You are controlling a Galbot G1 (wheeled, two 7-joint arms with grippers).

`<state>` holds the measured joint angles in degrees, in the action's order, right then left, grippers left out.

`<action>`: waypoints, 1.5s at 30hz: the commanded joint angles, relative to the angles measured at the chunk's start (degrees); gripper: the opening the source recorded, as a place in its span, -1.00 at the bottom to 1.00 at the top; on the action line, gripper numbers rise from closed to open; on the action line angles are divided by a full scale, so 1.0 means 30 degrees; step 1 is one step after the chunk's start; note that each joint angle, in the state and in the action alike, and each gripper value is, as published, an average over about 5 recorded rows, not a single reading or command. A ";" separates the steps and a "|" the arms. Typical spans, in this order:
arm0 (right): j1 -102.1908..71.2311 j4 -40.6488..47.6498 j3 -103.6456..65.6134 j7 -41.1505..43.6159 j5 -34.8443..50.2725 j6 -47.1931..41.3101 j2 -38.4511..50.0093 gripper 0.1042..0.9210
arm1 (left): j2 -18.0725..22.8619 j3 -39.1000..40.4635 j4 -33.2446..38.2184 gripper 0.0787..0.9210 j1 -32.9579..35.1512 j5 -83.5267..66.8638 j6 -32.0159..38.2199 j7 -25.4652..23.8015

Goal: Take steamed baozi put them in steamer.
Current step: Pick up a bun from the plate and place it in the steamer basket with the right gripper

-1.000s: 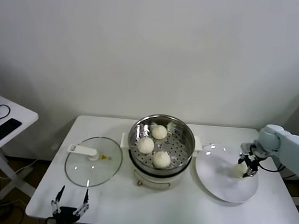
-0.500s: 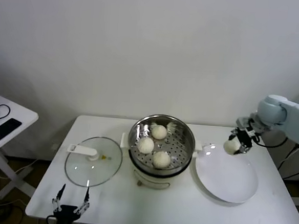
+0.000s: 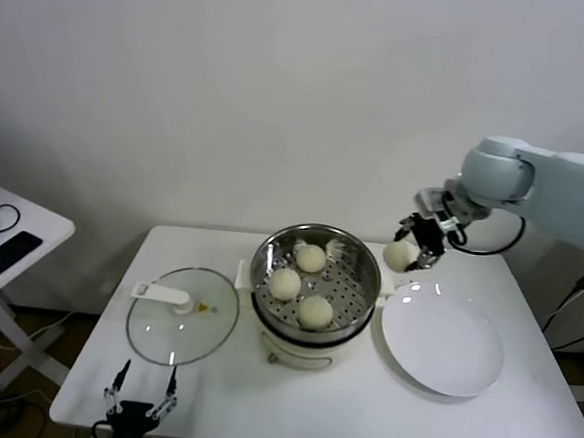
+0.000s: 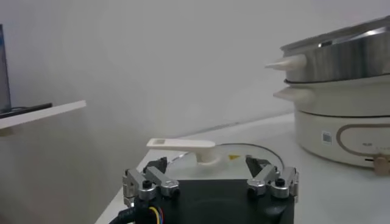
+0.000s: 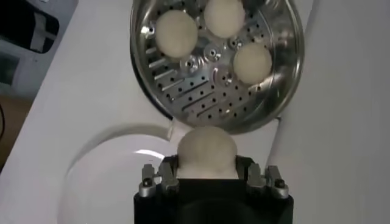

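While hanging in the air just beside the steamer's (image 3: 316, 277) rim, pinching a steamed baozi (image 3: 400, 255) between pressed-in fingers: right gripper (image 3: 418, 244), up off the table (image 3: 289, 404) and carrying its load clear of every surface. Showing the same grip from the right wrist view, right gripper (image 5: 209, 180) clamping the bun (image 5: 206, 151) at both sides, steel basket (image 5: 268, 100) lying just ahead of the fingertips. Sitting already on that perforated floor, ahead of the held bun: three more baozi (image 3: 285, 284) (image 3: 311, 257) (image 3: 316, 311), apart from one another (each on its own patch of holes). Lying below and slightly behind the gripper, bare and white: flat plate (image 3: 443, 348), touching nothing but the tabletop. Resting on the far side of the steamer from the working hand: glass lid (image 3: 183, 315), white handle (image 4: 181, 145) up. Idling low at the table's near edge, well apart from the action and just short of that lid: left gripper (image 3: 137, 401), fingers spread wide and gripping nothing, prongs (image 4: 150, 182) standing apart in the left wrist view.
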<state>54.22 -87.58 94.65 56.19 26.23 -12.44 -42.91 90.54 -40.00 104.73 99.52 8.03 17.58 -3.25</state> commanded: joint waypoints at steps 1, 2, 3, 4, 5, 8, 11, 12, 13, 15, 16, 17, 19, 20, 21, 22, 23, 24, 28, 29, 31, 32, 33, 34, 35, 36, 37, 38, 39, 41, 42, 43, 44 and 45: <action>-0.2141 -0.0655 -0.1756 -0.1182 0.0940 -0.1791 -0.2537 0.27 | 0.0021 -0.0021 0.0076 0.77 -0.0016 0.0040 -0.0011 -0.0010; -0.2536 -0.0456 -0.1934 -0.1245 0.0783 -0.1839 -0.2677 0.28 | 0.0021 -0.0034 0.0080 0.77 -0.0020 0.0043 -0.0017 -0.0010; -0.2942 -0.0205 -0.2120 -0.1312 0.0630 -0.1886 -0.2816 0.28 | 0.0021 -0.0047 0.0079 0.77 -0.0018 0.0044 -0.0017 -0.0011; -0.3314 0.0062 -0.2283 -0.1370 0.0458 -0.1917 -0.2926 0.28 | 0.0019 -0.0059 0.0071 0.77 -0.0016 0.0046 -0.0015 -0.0010; -0.3665 0.0344 -0.2422 -0.1408 0.0268 -0.1927 -0.3013 0.28 | 0.0020 -0.0071 0.0057 0.77 -0.0013 0.0046 -0.0013 -0.0009; -0.4722 0.1255 -0.2753 -0.1482 -0.0363 -0.1894 -0.3227 0.28 | 0.0032 -0.0085 -0.0007 0.77 -0.0016 0.0045 0.0008 -0.0002; -0.5688 0.2074 -0.3043 -0.1409 -0.0986 -0.1777 -0.3406 0.28 | 0.0053 -0.0073 -0.0068 0.77 -0.0045 0.0053 0.0025 -0.0002; -0.5972 0.2333 -0.3123 -0.1361 -0.1158 -0.1727 -0.3463 0.28 | 0.0058 -0.0069 -0.0080 0.77 -0.0056 0.0056 0.0025 -0.0003; -0.6209 0.2560 -0.3178 -0.1303 -0.1305 -0.1659 -0.3516 0.28 | 0.0060 -0.0070 -0.0087 0.77 -0.0068 0.0057 0.0024 -0.0004; -0.6575 0.2956 -0.3271 -0.1225 -0.1507 -0.1539 -0.3610 0.29 | 0.0063 -0.0089 -0.0106 0.77 -0.0101 0.0051 0.0017 -0.0002; -0.6754 0.3146 -0.3318 -0.1178 -0.1570 -0.1480 -0.3660 0.29 | 0.0062 -0.0101 -0.0127 0.77 -0.0120 0.0045 0.0016 0.0000; -0.6883 0.3278 -0.3359 -0.1152 -0.1603 -0.1435 -0.3708 0.30 | 0.0060 -0.0114 -0.0154 0.77 -0.0140 0.0041 0.0016 0.0002; -0.7123 0.3510 -0.3454 -0.1116 -0.1622 -0.1387 -0.3825 0.33 | 0.0057 -0.0133 -0.0217 0.77 -0.0177 0.0036 0.0019 0.0005; -0.7228 0.3592 -0.3499 -0.1108 -0.1655 -0.1376 -0.3879 0.34 | 0.0058 -0.0136 -0.0236 0.77 -0.0188 0.0034 0.0022 0.0005; -0.7341 0.3681 -0.3552 -0.1104 -0.1695 -0.1369 -0.3937 0.36 | 0.0062 -0.0137 -0.0252 0.77 -0.0195 0.0031 0.0023 0.0006; -0.7442 0.3765 -0.3598 -0.1104 -0.1731 -0.1365 -0.3991 0.37 | 0.0066 -0.0136 -0.0264 0.77 -0.0201 0.0029 0.0023 0.0006; -0.7527 0.3840 -0.3638 -0.1105 -0.1773 -0.1357 -0.4037 0.37 | 0.0070 -0.0134 -0.0274 0.77 -0.0204 0.0026 0.0024 0.0007; -0.7615 0.3929 -0.3675 -0.1095 -0.1820 -0.1341 -0.4096 0.38 | 0.0074 -0.0134 -0.0288 0.77 -0.0212 0.0023 0.0025 0.0008; -0.7822 0.4279 -0.3779 -0.1044 -0.1869 -0.1263 -0.4350 0.39 | 0.0073 -0.0152 -0.0317 0.77 -0.0234 0.0007 0.0031 0.0010; -0.7842 0.4356 -0.3800 -0.1040 -0.1869 -0.1250 -0.4423 0.39 | 0.0069 -0.0161 -0.0320 0.77 -0.0240 0.0004 0.0033 0.0011; -0.7858 0.4502 -0.3842 -0.1040 -0.1870 -0.1218 -0.4583 0.39 | 0.0068 -0.0179 -0.0341 0.77 -0.0263 0.0002 0.0039 0.0014; -0.7838 0.4566 -0.3849 -0.1035 -0.1873 -0.1185 -0.4660 0.39 | 0.0069 -0.0188 -0.0349 0.77 -0.0272 0.0008 0.0044 0.0016; -0.7807 0.4630 -0.3854 -0.1037 -0.1878 -0.1147 -0.4739 0.39 | 0.0072 -0.0196 -0.0351 0.77 -0.0277 0.0014 0.0050 0.0018; -0.7762 0.4680 -0.3856 -0.1038 -0.1858 -0.1099 -0.4805 0.39 | 0.0074 -0.0202 -0.0347 0.77 -0.0275 0.0019 0.0058 0.0021; -0.7697 0.4716 -0.3854 -0.1033 -0.1817 -0.1050 -0.4861 0.39 | 0.0075 -0.0209 -0.0340 0.77 -0.0266 0.0024 0.0067 0.0024; -0.7595 0.4747 -0.3844 -0.1000 -0.1726 -0.0990 -0.4913 0.39 | 0.0074 -0.0217 -0.0333 0.77 -0.0256 0.0027 0.0075 0.0026; -0.7485 0.4764 -0.3837 -0.0929 -0.1607 -0.0938 -0.4949 0.39 | 0.0072 -0.0224 -0.0329 0.77 -0.0243 0.0026 0.0083 0.0028; -0.7339 0.4766 -0.3824 -0.0808 -0.1404 -0.0894 -0.4971 0.40 | 0.0070 -0.0230 -0.0326 0.77 -0.0228 0.0027 0.0093 0.0029; -0.7163 0.4760 -0.3806 -0.0640 -0.1177 -0.0838 -0.4976 0.41 | 0.0067 -0.0233 -0.0321 0.77 -0.0214 0.0027 0.0103 0.0030; -0.6760 0.4727 -0.3751 -0.0219 -0.0729 -0.0689 -0.4935 0.51 | 0.0069 -0.0235 -0.0301 0.77 -0.0187 0.0026 0.0121 0.0030; -0.6517 0.4693 -0.3708 -0.0035 -0.0492 -0.0615 -0.4880 0.56 | 0.0072 -0.0236 -0.0287 0.77 -0.0174 0.0024 0.0131 0.0031; -0.6292 0.4657 -0.3660 0.0114 -0.0291 -0.0542 -0.4818 0.62 | 0.0077 -0.0237 -0.0273 0.77 -0.0165 0.0023 0.0139 0.0032; -0.6039 0.4593 -0.3595 0.0246 -0.0065 -0.0488 -0.4716 0.68 | 0.0082 -0.0238 -0.0257 0.77 -0.0155 0.0022 0.0146 0.0033; -0.5768 0.4503 -0.3514 0.0349 0.0211 -0.0450 -0.4582 0.71 | 0.0083 -0.0239 -0.0236 0.77 -0.0141 0.0020 0.0152 0.0033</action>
<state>33.43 -74.46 83.66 54.20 22.61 -14.80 -57.02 90.73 -40.71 103.81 98.97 8.07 17.97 -3.15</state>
